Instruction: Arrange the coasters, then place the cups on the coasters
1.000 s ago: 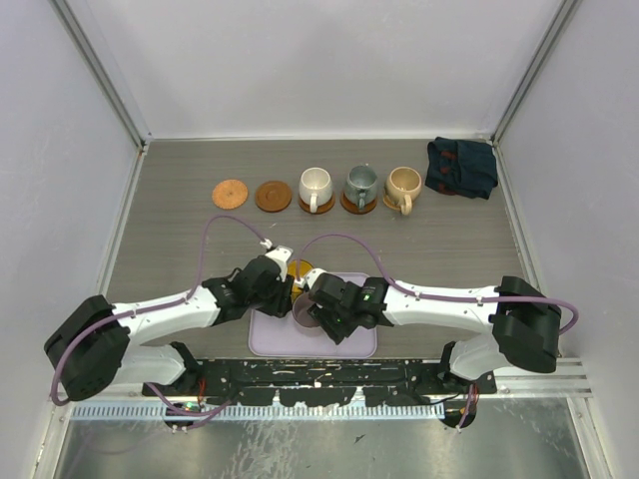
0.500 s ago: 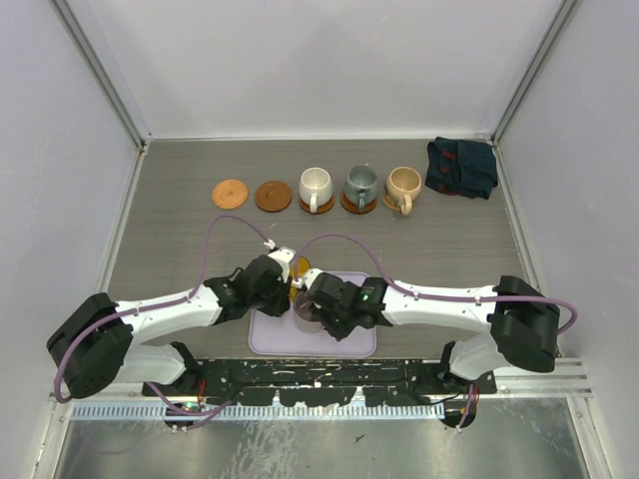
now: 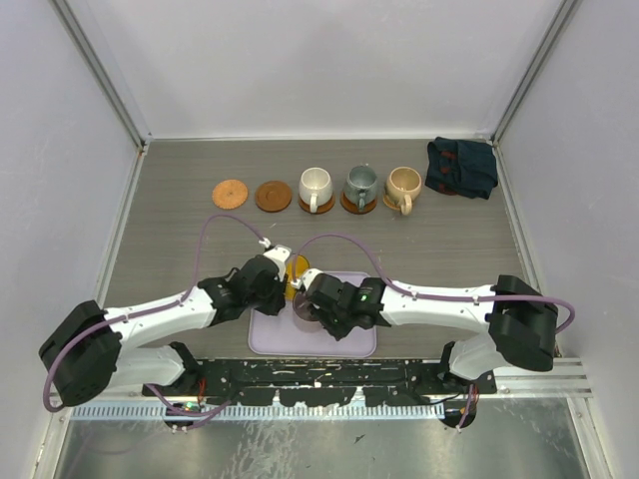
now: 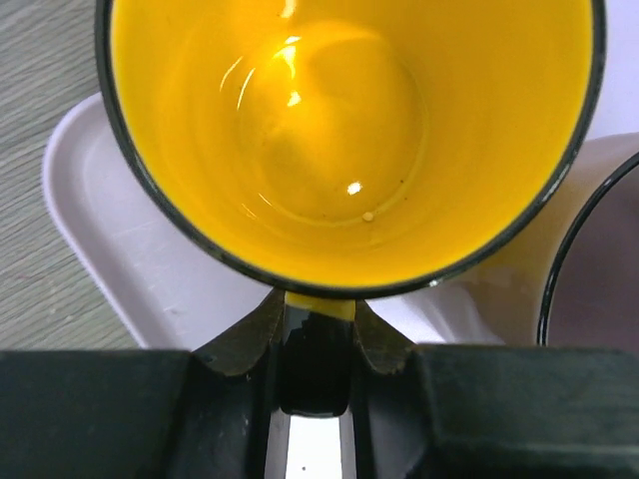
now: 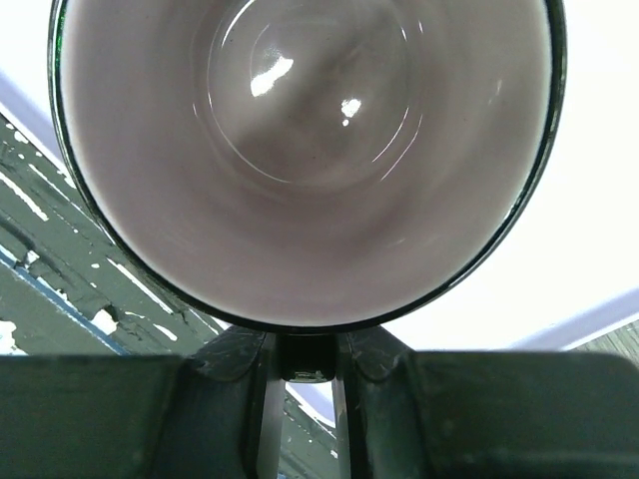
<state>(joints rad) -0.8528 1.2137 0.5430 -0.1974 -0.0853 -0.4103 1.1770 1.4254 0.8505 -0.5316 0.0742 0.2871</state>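
Yellow cup (image 4: 339, 130) was at 11 o'clock edge of lavender tray (image 3: 361, 345); left gripper (image 4: 318, 334) clamped on its handle. Purple glass cup (image 5: 300, 150) was over tray, 9 o'clock of centre; right gripper (image 5: 305, 361) clamped on its near side (contact with tray not discernible). Two bare coasters (image 3: 230, 193) lay at table's 11 o'clock; three cups (image 3: 360, 183) on coasters continued row toward 1 o'clock.

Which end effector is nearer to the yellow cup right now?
Left. The left end effector grips the yellow cup by its handle, over the lavender tray. The right end effector is beside it, gripping the purple cup by its handle.
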